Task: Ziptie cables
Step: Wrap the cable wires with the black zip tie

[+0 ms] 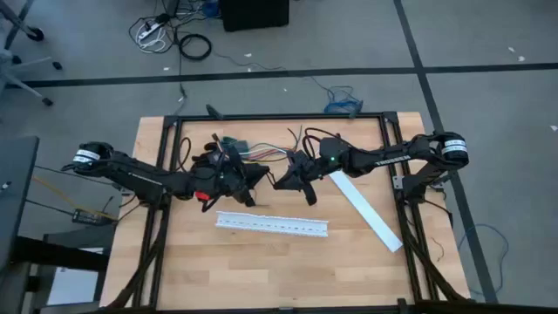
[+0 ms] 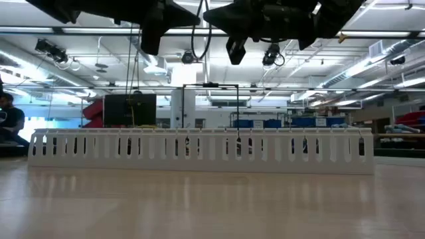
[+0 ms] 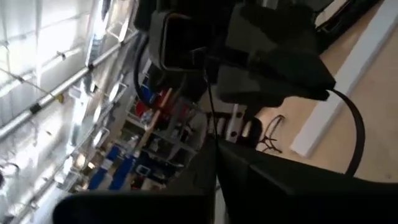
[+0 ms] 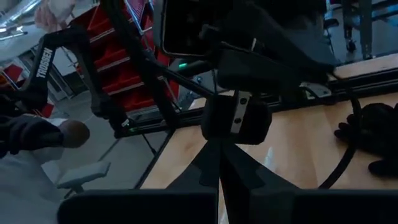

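Cables (image 1: 261, 150), a loose fan of coloured wires, lie just behind the slotted white channel (image 1: 272, 225), right where both arms meet. Left gripper (image 1: 251, 174) and right gripper (image 1: 288, 177) face each other above the channel, nose to nose, apparently working one thin dark strap, likely the ziptie (image 3: 210, 93), between them. I cannot tell how wide either pincer stands. Count: two arms, one slotted channel, one plain white strip (image 1: 366, 210) beside it, one bunch of wires.
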Robot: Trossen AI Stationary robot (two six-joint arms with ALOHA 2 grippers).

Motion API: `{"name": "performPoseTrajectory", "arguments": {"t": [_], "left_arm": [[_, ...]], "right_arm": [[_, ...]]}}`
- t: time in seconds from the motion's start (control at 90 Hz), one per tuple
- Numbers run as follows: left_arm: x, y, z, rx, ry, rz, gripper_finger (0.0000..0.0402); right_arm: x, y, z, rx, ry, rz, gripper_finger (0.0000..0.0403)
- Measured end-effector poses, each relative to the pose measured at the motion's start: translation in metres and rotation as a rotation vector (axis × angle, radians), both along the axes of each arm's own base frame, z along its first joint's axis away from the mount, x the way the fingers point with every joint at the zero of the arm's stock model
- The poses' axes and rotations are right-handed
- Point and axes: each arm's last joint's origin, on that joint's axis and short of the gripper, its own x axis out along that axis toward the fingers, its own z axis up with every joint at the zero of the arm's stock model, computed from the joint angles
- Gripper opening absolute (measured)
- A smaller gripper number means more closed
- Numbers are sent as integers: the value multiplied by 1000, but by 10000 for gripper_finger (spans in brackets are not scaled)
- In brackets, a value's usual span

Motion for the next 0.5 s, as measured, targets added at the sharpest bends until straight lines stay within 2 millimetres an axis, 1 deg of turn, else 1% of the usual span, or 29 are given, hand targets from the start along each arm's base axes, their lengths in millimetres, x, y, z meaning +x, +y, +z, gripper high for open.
{"name": "performPoseTrajectory", "arguments": {"t": [0.244,0.389,0.5], "left_arm": [[0,0,1,181,59,7,0],[0,0,1,238,80,11,0],[0,1,4,263,63,35,0]], "right_arm": [[0,1,2,52,-3,25,0],[0,1,3,67,-5,27,0],[0,1,3,71,-6,27,0]]}}
